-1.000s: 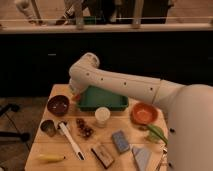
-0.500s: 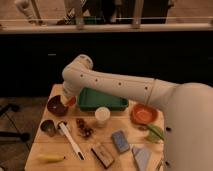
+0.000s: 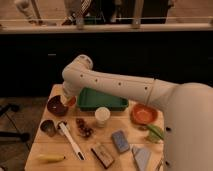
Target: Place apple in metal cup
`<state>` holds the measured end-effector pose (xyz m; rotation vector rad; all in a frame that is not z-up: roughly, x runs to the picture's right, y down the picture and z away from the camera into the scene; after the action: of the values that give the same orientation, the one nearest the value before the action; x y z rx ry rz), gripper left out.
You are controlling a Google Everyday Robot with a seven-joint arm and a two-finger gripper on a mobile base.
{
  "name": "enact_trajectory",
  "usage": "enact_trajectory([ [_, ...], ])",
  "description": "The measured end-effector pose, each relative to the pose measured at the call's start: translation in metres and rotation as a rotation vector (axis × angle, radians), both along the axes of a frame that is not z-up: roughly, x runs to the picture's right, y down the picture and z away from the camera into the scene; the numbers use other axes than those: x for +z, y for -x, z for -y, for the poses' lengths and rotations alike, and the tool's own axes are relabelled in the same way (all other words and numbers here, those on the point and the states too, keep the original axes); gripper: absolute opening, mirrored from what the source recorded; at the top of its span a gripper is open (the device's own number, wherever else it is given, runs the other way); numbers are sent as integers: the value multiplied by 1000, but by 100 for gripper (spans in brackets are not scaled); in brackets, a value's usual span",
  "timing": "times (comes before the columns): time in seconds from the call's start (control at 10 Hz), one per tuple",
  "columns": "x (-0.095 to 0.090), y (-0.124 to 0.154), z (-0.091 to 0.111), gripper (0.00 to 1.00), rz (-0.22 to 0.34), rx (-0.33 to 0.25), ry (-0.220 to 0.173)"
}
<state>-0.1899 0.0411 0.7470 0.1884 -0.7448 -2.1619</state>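
Gripper (image 3: 64, 100) hovers well above the left end of the table (image 3: 125, 162), at the near rim of the maroon bowl (image 3: 55, 106) and just left of the green tray (image 3: 100, 100). The arm's elbow covers most of it from my view, so I cannot tell how the fingers stand, but something seems to be held.

A small orange-red patch shows right beside the gripper, between bowl and tray; I take this to be the apple (image 3: 70, 100). It looks grasped.

Cup (image 3: 48, 128) stands at the front-left of the table, near the bowl, just left of the white-handled tool (image 3: 71, 140). Its inside looks dark; I see no apple in it.

My judgement on progress: midway. The arm has the apple, so this looks like the carry step. Left to do: carry the apple the short way toward the front-left, and release it over the cup. Placement not yet done.
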Motion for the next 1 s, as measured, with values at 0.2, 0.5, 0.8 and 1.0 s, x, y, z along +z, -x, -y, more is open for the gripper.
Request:
enact_trajectory([
  [0.2, 1, -3, -1, 0, -18, 13, 23],
  [0.5, -9, 28, -8, 0, -15, 3, 46],
  [0.8, -32, 69, -13, 0, 20, -34, 43],
  [1.0, -47, 99, -23, 0, 59, -83, 51],
])
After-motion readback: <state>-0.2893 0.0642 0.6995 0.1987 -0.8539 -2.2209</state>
